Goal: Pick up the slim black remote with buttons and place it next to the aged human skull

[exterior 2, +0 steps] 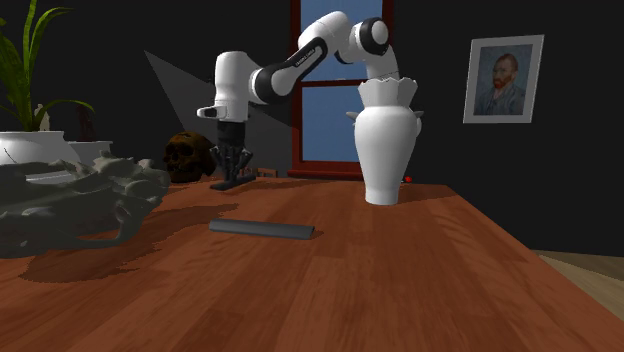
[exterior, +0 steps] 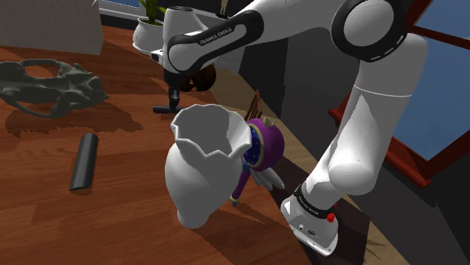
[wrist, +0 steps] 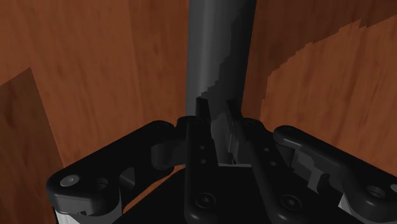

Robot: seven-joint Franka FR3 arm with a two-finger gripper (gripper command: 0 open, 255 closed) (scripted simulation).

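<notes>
Nearby, white vase (exterior: 199,173) stands upright; tool (exterior 2: 231,166) clasps the remote (wrist: 219,51).

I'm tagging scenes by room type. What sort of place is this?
Probably a living room or study: a framed portrait hangs beside a window, and there is a potted plant and a wooden table.

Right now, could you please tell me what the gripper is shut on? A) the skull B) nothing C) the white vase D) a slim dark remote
D: in the wrist view the gripper clasps the remote, which runs out ahead of it.
</notes>
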